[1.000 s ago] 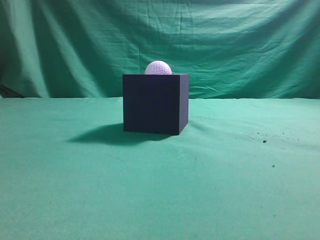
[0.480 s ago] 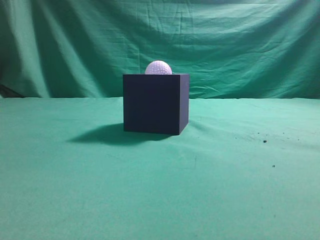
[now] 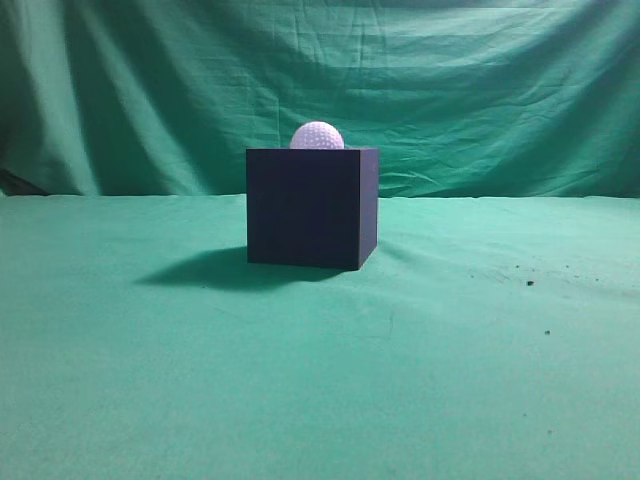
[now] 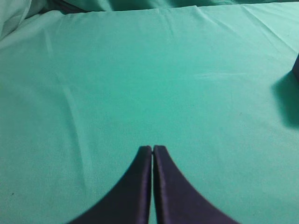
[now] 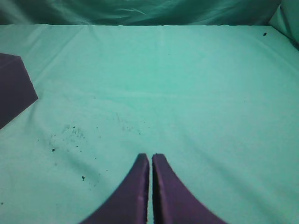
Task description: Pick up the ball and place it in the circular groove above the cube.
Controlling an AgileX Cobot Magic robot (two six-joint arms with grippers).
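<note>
- Nearest you, at the bottom of each wrist view, both pairs of fingers are clenched on nothing: the left gripper (image 4: pixel 153 148) and the right gripper (image 5: pixel 150 156) each show their tips pressed together over bare green surface (image 3: pixel 320 400). Neither arm appears in the exterior view.
- In the middle of the exterior view stands the cube (image 3: pixel 311 207), with its shadow falling to the left. Only a dark corner of it shows at the left edge of the right wrist view, and a sliver with shadow at the right edge of the left wrist view.
- The ball (image 3: pixel 317 136) sits on top of the cube, slightly left of centre, its lower part sunk behind the top edge. You may judge it to be seated in the groove already, though the groove itself is hidden from this low angle.
- So the risk now is yours to create: swing either arm inward and you may clip the cube, and a knock could jolt the ball out and send it rolling off across the surface.
- The cloth looks soft and wrinkled, so a nudged cube could tilt or slide.
- Farthest back, the green backdrop (image 3: pixel 480 90) hangs in folds behind everything; a freed ball could roll towards it, out of easy reach.
</note>
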